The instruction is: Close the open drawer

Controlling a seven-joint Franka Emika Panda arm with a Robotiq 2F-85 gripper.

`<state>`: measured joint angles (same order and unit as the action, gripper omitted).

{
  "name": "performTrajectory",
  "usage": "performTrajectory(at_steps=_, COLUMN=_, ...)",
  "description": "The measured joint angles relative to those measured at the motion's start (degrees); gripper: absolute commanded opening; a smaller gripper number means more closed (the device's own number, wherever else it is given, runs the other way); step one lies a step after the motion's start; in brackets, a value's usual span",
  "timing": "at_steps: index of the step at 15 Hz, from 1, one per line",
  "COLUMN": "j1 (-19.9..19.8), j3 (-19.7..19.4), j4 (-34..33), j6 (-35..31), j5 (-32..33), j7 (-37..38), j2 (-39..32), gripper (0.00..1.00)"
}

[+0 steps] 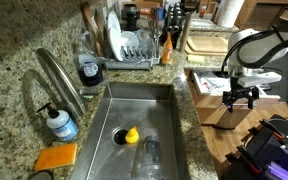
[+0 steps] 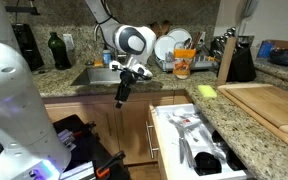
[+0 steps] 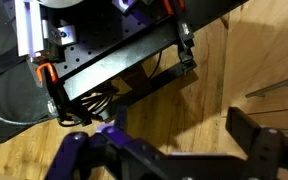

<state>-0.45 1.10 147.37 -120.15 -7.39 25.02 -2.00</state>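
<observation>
One drawer (image 2: 162, 140) stands pulled out at lower right in an exterior view, with dark utensils lying inside. Left of it and apart, the gripper (image 2: 120, 100) hangs with fingers spread, holding nothing. Beyond, at upper left, one dark bottle (image 2: 56, 50) stands on the counter (image 2: 69, 82); any writing on it is too small to read.

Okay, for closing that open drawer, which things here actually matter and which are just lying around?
For the job: drawer, pulled out; gripper, open, apart from it.
Just lying about: orange sponge, soap bottle, dish rack, drinking glass, cutting board.
</observation>
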Motion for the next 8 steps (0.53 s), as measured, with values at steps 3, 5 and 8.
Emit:
performTrajectory(at_steps=3, j1=0.0, j3=0.0, j4=0.0, j6=0.0, j5=0.0, j7=0.0, j2=0.0, gripper=1.0)
performTrajectory(at_steps=5, j1=0.1, j3=0.0, j4=0.0, j6=0.0, j5=0.0, j7=0.0, j2=0.0, gripper=1.0)
performTrajectory(at_steps=8, j1=0.1, j3=-0.4, j4=-0.4, j6=0.0, j5=0.0, j7=0.8, j2=-0.7, gripper=1.0)
